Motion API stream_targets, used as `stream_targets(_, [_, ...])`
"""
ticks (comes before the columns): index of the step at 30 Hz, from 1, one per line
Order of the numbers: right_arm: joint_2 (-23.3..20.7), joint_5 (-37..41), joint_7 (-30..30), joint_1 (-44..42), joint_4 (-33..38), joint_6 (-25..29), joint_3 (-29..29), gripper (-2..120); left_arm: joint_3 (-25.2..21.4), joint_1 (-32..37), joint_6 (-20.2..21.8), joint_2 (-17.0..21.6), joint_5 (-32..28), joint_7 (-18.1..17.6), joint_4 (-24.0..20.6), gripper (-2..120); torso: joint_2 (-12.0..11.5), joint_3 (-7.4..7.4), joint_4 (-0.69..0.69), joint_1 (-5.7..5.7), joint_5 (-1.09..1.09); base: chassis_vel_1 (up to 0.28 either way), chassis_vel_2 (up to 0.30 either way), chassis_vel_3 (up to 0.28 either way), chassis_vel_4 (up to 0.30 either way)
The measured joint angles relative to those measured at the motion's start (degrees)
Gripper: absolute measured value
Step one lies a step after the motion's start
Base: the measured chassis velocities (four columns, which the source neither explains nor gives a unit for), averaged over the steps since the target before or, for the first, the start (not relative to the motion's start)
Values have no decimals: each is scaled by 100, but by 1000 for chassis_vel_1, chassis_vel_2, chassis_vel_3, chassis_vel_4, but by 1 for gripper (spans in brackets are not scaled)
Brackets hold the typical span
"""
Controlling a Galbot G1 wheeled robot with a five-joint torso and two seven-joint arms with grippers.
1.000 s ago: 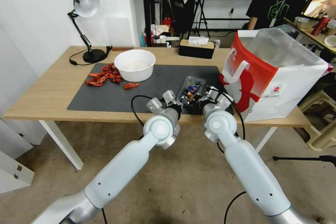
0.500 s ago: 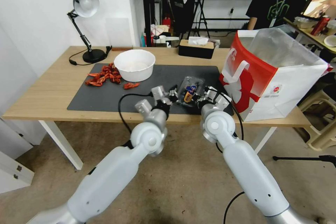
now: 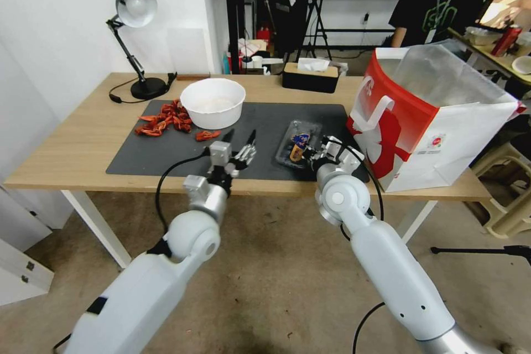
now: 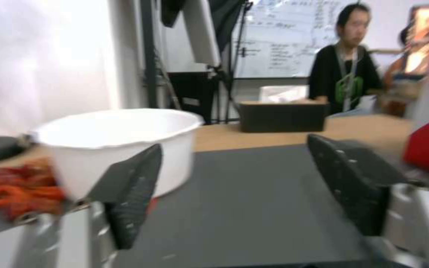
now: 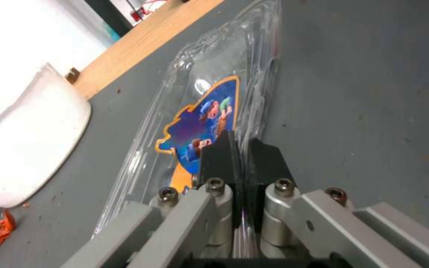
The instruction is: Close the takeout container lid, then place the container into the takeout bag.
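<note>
The takeout container (image 3: pixel 298 146) lies on the dark mat (image 3: pixel 166 157), just beside the takeout bag (image 3: pixel 437 121), its lid (image 5: pixel 209 111) folded down, though whether it has snapped fully is hard to tell. The right gripper (image 5: pixel 242 156) pinches the container's near rim, fingers nearly together. To carry well, it should hold that rim firmly, lift level and clear the bag's edge. The left gripper (image 4: pixel 254 186), wide open and empty, hangs farther from the bag, near the white bowl (image 3: pixel 213 102).

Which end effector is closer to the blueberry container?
The right. The right end effector is shut on the edge of the takeout container, while the left end effector hangs open over the dark mat, apart from the container.
</note>
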Motion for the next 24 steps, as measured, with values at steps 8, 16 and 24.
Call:
stream_targets(8, [5, -29, -10, 23, -18, 2, -25, 0, -400, 621, -67, 227, 239, -37, -188, 99, 0, 0, -1, 0, 0, 0, 0, 0, 0])
stream_targets(16, [-44, -59, -29, -15, 12, 0, 21, 0, -973, 1591, -467, 238, 468, -138, -258, 100, 0, 0, 0, 0, 1, 0, 0, 0, 0])
stream_targets(24, [-51, -59, -42, 1, 2, 6, 23, 0, -1241, 1955, -679, 245, 535, -142, -250, 100, 0, 0, -2, 0, 0, 0, 0, 0, 0])
